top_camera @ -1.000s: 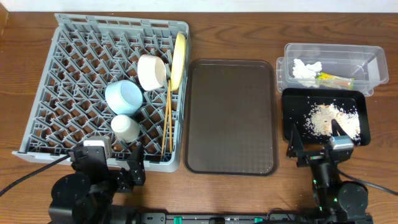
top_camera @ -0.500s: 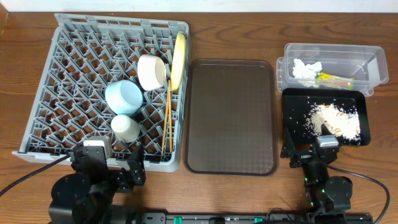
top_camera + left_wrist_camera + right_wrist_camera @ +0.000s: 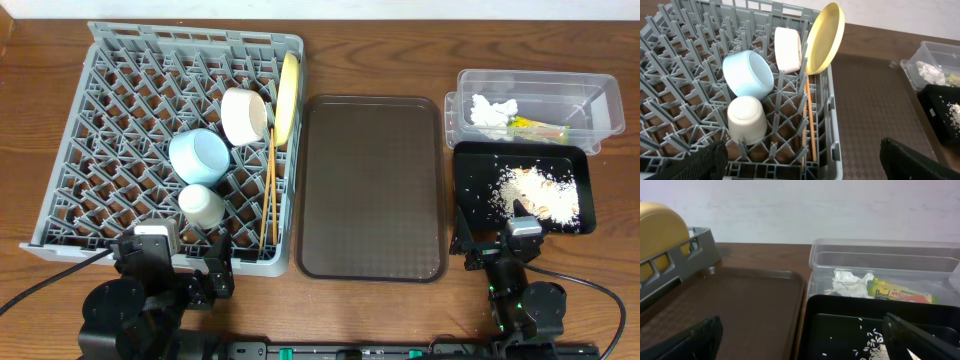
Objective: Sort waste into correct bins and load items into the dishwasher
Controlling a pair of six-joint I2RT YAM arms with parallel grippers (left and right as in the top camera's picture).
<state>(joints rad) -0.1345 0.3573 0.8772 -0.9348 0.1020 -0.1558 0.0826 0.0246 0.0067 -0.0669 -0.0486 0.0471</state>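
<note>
Overhead: plate (image 3: 288,92), blue bowl (image 3: 199,155), white bowl (image 3: 243,115), cup (image 3: 202,204) and chopsticks (image 3: 268,195) sit in the rack (image 3: 190,35), tissue (image 3: 492,110) and wrapper (image 3: 540,127) in the clear tub (image 3: 535,75), crumbs (image 3: 540,192) on the black tray (image 3: 475,185). Left wrist: our left gripper (image 3: 805,169) gapes empty at the rack's edge. Right wrist: our right gripper (image 3: 805,340) gapes empty too, so we'd back away cleanly, touching nothing.

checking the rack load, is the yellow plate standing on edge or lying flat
On edge. The plate stands among pegs at the rack's right side; from overhead only its thin rim shows.
</note>
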